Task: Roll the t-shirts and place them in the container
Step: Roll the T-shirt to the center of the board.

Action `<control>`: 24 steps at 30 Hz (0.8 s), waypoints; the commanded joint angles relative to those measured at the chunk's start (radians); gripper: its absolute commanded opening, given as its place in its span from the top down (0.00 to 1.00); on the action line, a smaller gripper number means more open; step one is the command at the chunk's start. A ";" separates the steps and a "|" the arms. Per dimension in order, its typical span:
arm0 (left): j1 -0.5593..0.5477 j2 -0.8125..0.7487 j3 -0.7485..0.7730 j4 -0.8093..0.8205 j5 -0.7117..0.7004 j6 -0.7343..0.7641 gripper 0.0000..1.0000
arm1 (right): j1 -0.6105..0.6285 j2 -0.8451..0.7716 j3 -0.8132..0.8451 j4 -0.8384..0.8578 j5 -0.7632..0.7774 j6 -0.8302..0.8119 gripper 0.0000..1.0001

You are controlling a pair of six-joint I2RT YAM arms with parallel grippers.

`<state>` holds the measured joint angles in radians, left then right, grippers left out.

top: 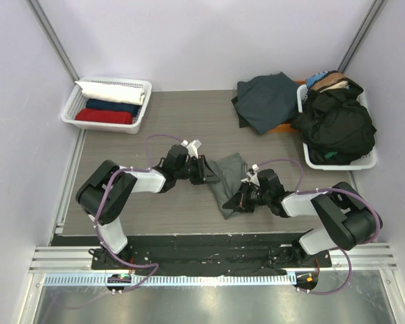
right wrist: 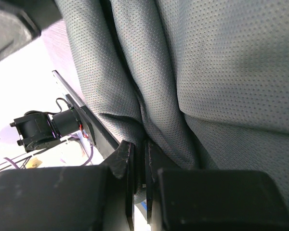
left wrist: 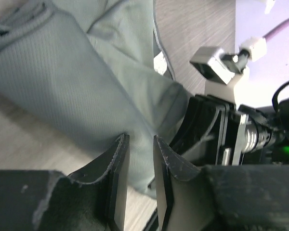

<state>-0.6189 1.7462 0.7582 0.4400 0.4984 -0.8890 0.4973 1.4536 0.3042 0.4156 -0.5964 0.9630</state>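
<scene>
Here, near the table's [top: 155, 115] front edge, left gripper [top: 212, 177] is part open and right gripper [top: 237, 202], nearly closed, pinches the grey-green shirt [top: 228, 177].

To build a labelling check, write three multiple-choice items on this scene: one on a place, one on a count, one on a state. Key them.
1. The grey-green cotton t-shirt lies: A in a basket; B on the grey wood-grain table; C on the wall.
2. Rolled t-shirts in the far-left white plastic lattice basket: A one; B three; C five.
3. Fingers of the right gripper: A wide open; B out of view; C pinching the t-shirt.
B, it lies mid-table; B, white, navy, red rolls; C, fabric sits between them.
</scene>
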 commanded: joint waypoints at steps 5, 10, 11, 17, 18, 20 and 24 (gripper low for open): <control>-0.002 0.139 0.110 0.106 -0.015 0.018 0.71 | 0.006 -0.005 0.024 -0.089 -0.005 -0.024 0.94; -0.002 0.232 0.136 0.118 -0.037 0.032 0.74 | 0.006 -0.033 0.032 -0.130 -0.006 -0.044 0.89; -0.002 0.240 0.145 0.120 -0.040 0.033 0.74 | 0.006 -0.038 0.032 -0.135 -0.005 -0.043 0.87; -0.002 0.269 0.164 0.111 -0.041 0.050 0.74 | 0.004 -0.157 0.064 -0.323 0.072 -0.125 0.59; -0.002 0.269 0.165 0.111 -0.040 0.050 0.74 | 0.003 -0.188 0.076 -0.409 0.120 -0.141 0.57; -0.002 0.277 0.165 0.111 -0.040 0.050 0.74 | 0.004 -0.269 0.120 -0.510 0.173 -0.197 0.57; -0.002 0.285 0.168 0.114 -0.032 0.050 0.74 | 0.006 -0.355 0.211 -0.719 0.260 -0.274 0.57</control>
<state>-0.6262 1.9877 0.9165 0.5724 0.5072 -0.8848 0.4980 1.1893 0.4030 -0.0376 -0.4603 0.8116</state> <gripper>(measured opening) 0.258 0.432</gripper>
